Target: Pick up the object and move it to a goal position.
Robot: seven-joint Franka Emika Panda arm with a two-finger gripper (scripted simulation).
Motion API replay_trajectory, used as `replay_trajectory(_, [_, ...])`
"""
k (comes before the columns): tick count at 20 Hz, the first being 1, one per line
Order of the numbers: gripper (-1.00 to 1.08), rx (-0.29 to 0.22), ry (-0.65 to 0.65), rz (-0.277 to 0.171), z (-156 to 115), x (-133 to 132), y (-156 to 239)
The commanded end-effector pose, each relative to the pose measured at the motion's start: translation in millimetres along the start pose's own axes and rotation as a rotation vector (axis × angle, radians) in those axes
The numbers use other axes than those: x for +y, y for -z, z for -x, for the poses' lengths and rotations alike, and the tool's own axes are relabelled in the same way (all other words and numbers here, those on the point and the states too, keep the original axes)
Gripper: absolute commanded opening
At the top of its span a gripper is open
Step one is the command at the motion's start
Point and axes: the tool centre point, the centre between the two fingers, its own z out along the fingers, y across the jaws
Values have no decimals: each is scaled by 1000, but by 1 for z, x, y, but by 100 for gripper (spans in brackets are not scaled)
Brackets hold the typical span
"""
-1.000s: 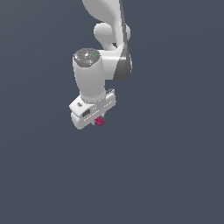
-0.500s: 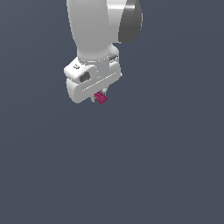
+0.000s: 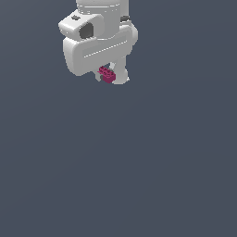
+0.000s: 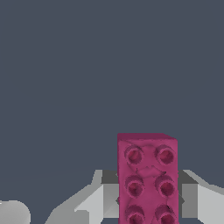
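1. Gripper [image 3: 107, 77], white, at the upper left of the exterior frame, clenched on a small pink brick [image 3: 107, 74].
2. Brick pokes out beneath the white housing, high above the bare grey background.
3. Wrist view: studded brick [image 4: 147, 179] sits low, right of centre, between grey fingers [image 4: 97, 201].

arm [image 3: 102, 9] cut off; gripper [image 3: 110, 77] mostly in view

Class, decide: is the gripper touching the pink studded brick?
Touching. The wrist view shows the gripper fingers pressed against both sides of the brick.
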Motion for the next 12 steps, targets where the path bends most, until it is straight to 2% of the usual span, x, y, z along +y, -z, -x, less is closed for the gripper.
replay_trajectory(1, [-100, -1, 0, -1, 1, -3, 17])
replay_trajectory(6, [-100, -1, -1, -1, 2, -7, 39])
replay_trajectory(12, [-100, -1, -1, -1, 2, -8, 48])
